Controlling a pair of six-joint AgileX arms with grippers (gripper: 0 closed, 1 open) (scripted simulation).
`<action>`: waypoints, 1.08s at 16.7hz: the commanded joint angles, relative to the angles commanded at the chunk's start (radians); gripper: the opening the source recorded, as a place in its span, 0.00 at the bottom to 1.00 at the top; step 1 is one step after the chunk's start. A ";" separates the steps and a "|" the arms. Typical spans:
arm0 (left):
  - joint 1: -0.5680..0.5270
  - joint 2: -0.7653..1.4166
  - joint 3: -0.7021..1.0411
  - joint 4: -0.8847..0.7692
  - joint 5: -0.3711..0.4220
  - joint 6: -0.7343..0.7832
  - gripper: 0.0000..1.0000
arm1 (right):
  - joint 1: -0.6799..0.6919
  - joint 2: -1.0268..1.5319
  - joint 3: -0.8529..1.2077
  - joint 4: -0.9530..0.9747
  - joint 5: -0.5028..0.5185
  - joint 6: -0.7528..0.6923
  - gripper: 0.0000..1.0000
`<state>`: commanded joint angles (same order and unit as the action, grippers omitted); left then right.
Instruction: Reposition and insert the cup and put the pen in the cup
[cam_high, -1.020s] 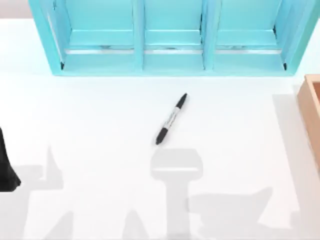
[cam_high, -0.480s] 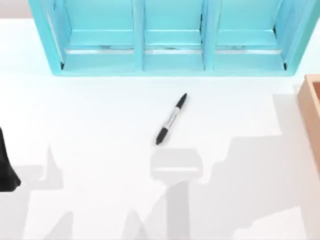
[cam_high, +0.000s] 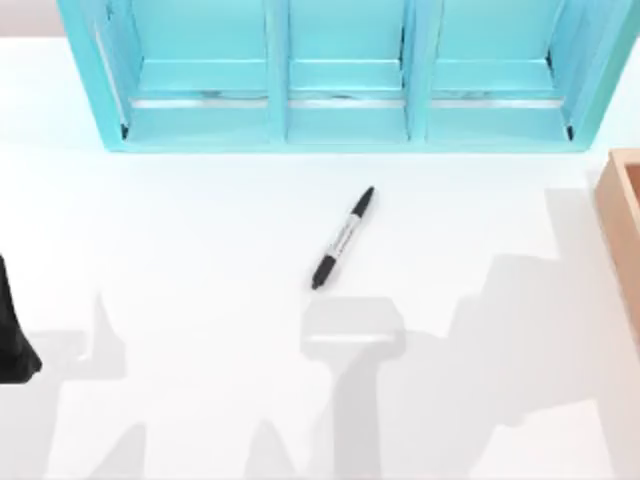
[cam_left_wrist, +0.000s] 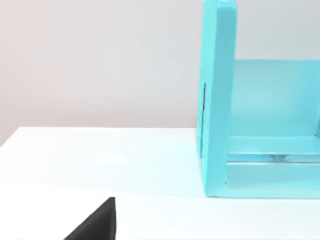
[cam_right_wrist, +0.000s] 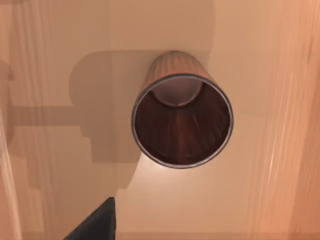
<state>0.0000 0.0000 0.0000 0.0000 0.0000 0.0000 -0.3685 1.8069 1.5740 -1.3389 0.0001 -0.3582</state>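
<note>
With the right gripper's state impossible to tell, it should drop squarely over the upright cup (cam_right_wrist: 182, 120) in the wooden box (cam_right_wrist: 60, 75) and pinch its rim evenly.

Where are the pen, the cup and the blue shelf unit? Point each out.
pen (cam_high: 342, 238): top view, on its pale grey middle barrel.
cup (cam_right_wrist: 182, 127): right wrist view, on its dark brown inside wall.
blue shelf unit (cam_high: 278, 75): top view, on the divider between its left and middle compartments.

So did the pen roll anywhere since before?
No. The pen lies at the same slant, the same gap from the blue shelf behind it.
</note>
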 joint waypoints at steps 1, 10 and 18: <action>0.000 0.000 0.000 0.000 0.000 0.000 1.00 | 0.000 0.001 -0.003 0.003 0.000 0.000 1.00; 0.000 0.000 0.000 0.000 0.000 0.000 1.00 | -0.001 0.064 -0.280 0.348 0.000 0.004 1.00; 0.000 0.000 0.000 0.000 0.000 0.000 1.00 | -0.001 0.072 -0.313 0.382 0.000 0.004 0.85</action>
<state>0.0000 0.0000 0.0000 0.0000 0.0000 0.0000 -0.3699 1.8789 1.2612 -0.9569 0.0002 -0.3544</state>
